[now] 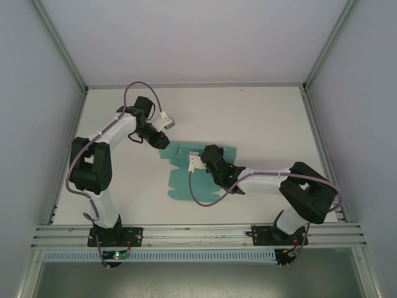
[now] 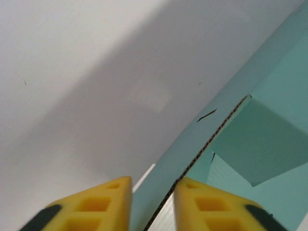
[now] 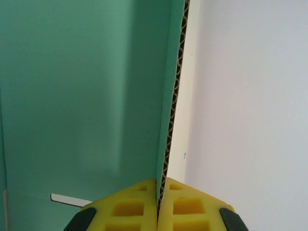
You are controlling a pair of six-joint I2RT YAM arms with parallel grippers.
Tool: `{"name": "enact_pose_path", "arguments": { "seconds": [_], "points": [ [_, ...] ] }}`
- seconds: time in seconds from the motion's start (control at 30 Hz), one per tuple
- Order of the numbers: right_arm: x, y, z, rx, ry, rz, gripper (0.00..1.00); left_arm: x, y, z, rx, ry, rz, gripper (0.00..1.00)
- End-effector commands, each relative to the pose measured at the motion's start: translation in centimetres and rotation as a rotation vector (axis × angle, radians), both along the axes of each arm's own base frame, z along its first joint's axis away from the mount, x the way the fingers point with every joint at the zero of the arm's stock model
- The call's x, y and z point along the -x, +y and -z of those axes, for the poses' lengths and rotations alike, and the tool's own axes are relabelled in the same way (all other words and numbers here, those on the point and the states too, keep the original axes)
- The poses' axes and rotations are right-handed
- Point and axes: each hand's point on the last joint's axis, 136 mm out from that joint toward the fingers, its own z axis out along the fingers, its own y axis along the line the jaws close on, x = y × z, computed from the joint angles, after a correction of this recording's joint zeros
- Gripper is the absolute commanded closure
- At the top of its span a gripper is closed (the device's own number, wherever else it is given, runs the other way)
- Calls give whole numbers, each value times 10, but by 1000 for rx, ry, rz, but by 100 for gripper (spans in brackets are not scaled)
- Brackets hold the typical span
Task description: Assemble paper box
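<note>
The paper box [image 1: 181, 181] is a teal-green die-cut card sheet lying mid-table, partly folded. My left gripper [image 1: 163, 141] is at its far left corner. In the left wrist view a raised flap [image 2: 211, 125] runs slanting through the narrow gap between the yellow fingers of that gripper [image 2: 152, 181], and its corrugated edge touches the right finger; the jaws are not closed flat on it. My right gripper [image 1: 198, 162] reaches over the sheet's middle. In the right wrist view that gripper [image 3: 160, 182] is shut on the edge of an upright teal panel [image 3: 72, 96].
White table [image 1: 267, 118] with grey walls on three sides and an aluminium rail [image 1: 198, 233] along the near edge. The right arm's cable loops above the sheet. Bare table lies behind and to the right of the card.
</note>
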Motion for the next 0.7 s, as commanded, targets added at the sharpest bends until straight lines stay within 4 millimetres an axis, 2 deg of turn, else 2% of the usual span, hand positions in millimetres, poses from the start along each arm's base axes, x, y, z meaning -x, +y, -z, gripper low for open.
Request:
{"name": "enact_pose_path", "arguments": {
  "seconds": [0.0,0.17,0.47,0.67],
  "points": [
    [3,-1,7,3,31,-4,100,-7,-3,-9,15,-4,-67,83],
    [6,3,5,-11,30,-7,100,-11,-8,-12,10,9,-189,100],
    [10,7,2,-46,33,10,100,24,-50,-25,36,-15,-205,100],
    [10,6,0,-62,30,22,100,44,-66,-37,72,-33,-202,100]
  ]
}}
